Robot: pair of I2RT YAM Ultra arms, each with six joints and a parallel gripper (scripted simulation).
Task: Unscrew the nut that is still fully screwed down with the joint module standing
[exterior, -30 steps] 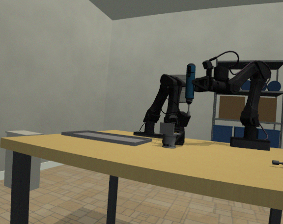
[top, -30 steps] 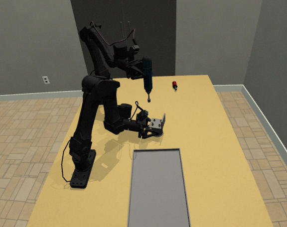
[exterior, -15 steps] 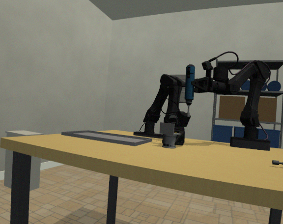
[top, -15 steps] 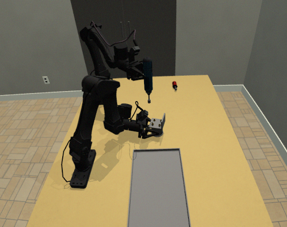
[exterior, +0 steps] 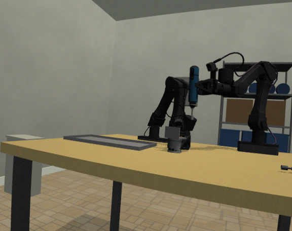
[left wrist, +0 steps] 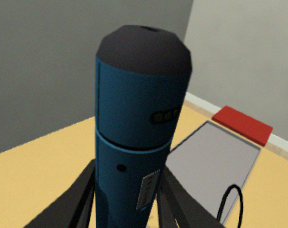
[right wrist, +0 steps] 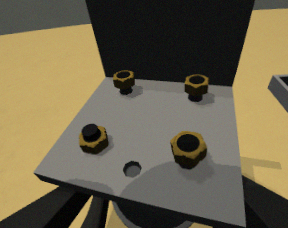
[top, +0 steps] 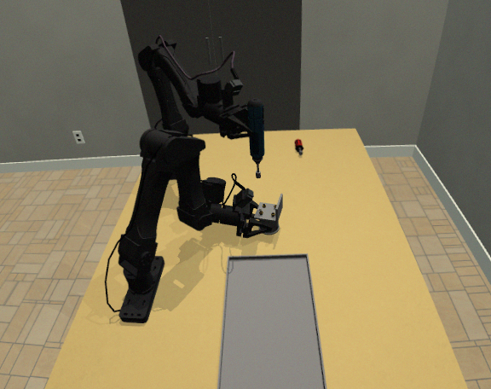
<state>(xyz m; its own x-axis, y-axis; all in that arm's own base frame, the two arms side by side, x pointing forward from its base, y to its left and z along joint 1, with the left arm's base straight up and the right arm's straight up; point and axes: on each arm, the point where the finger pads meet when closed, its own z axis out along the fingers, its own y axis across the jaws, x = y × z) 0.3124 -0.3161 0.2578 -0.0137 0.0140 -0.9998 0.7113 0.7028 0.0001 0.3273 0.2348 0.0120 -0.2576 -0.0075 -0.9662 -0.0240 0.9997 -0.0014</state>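
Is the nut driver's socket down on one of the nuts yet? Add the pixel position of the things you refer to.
No, the electric nut driver [top: 257,132] [exterior: 193,84] [left wrist: 134,110] hangs with its tip in open air, well above the bracket [top: 265,211] [exterior: 172,132] [right wrist: 147,112].
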